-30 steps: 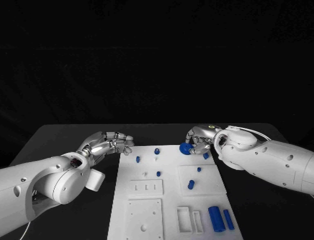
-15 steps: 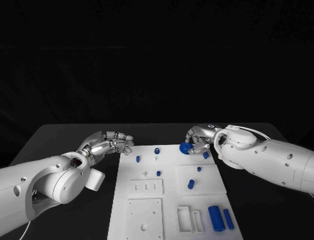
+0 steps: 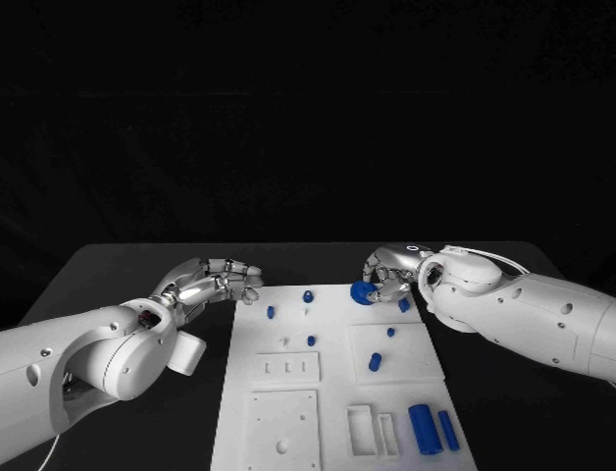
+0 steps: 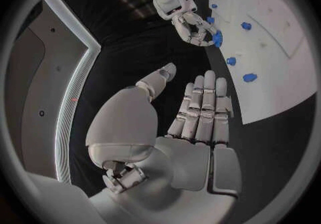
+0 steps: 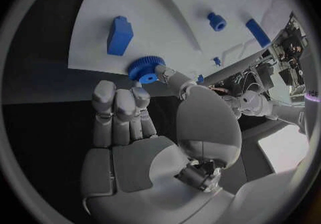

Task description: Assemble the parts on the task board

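Right hand (image 3: 387, 279) pinched blue gear (image 3: 363, 291) over far edge of task board (image 3: 287, 402). Left hand (image 3: 218, 280) empty beside board's far left corner, fingers loosely apart.
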